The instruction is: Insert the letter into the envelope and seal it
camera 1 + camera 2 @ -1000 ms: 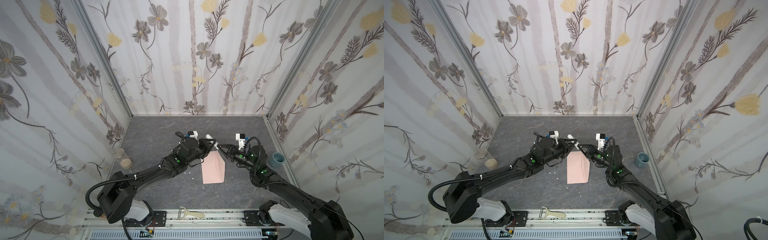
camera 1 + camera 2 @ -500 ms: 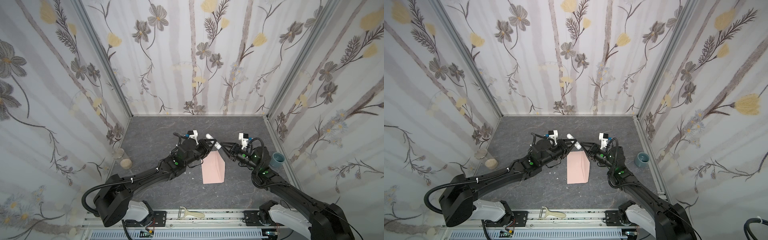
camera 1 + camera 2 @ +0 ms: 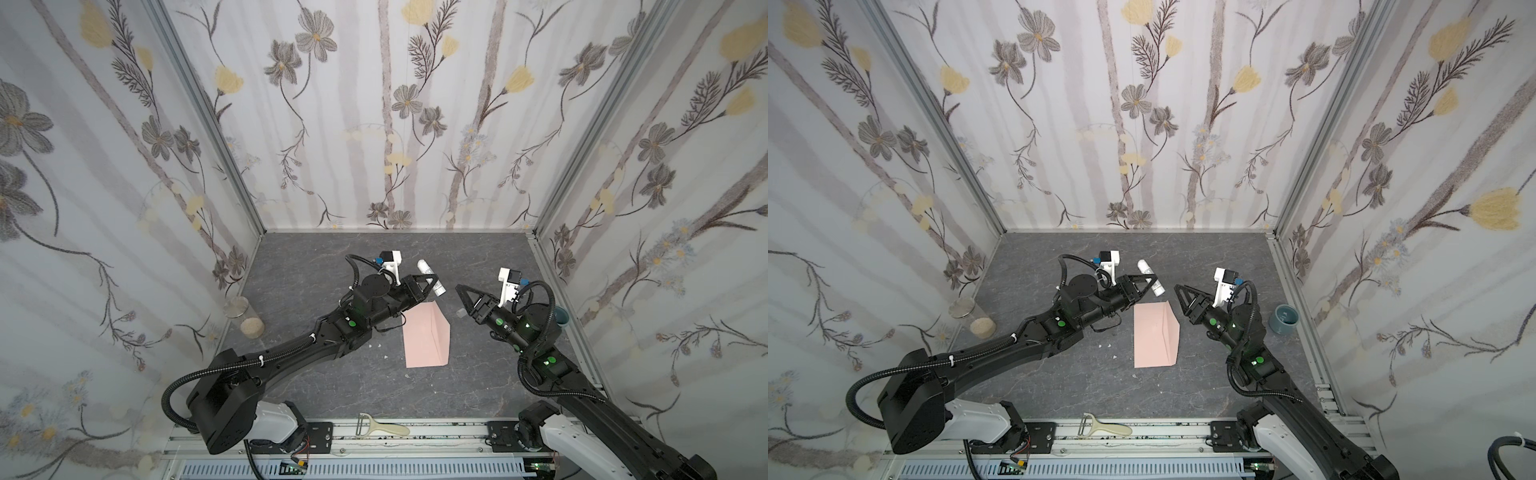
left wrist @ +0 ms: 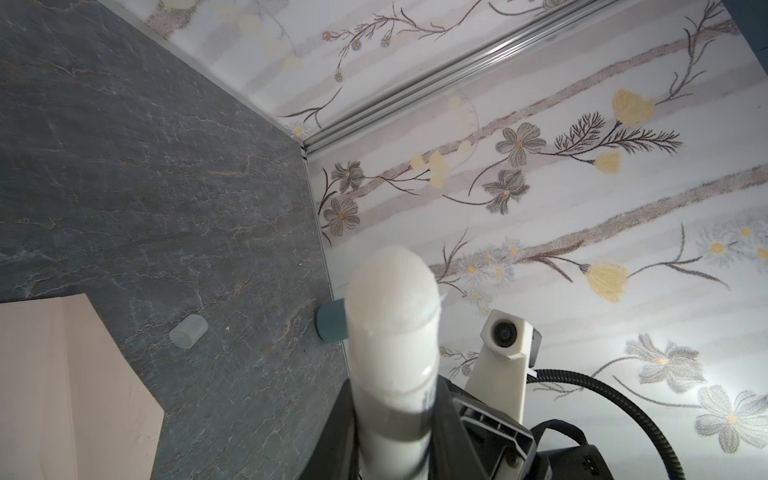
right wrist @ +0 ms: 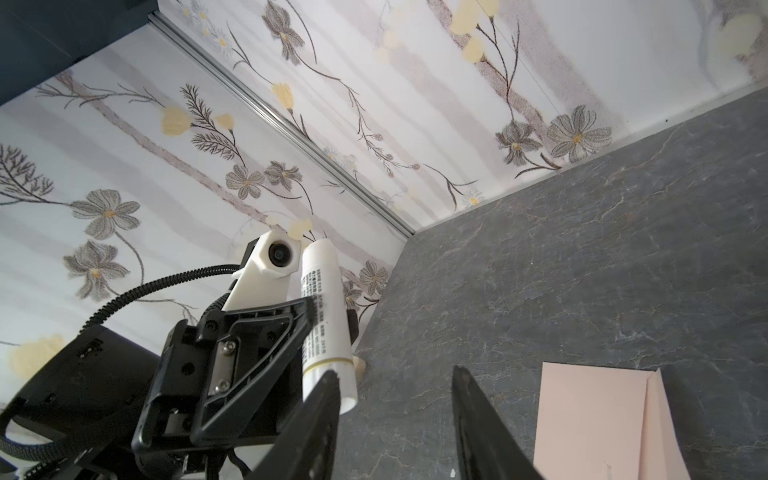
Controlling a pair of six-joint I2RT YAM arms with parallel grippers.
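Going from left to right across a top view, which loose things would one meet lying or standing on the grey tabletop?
glass jar → envelope → clear cap → blue cup

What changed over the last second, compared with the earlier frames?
The right gripper backed away from the glue stick toward the right and opened its jaws; nothing sits between them now. A clear cap lies loose near it, apparently just let go. The left gripper kept its grip on the uncapped stick, roughly in place. The envelope did not move.
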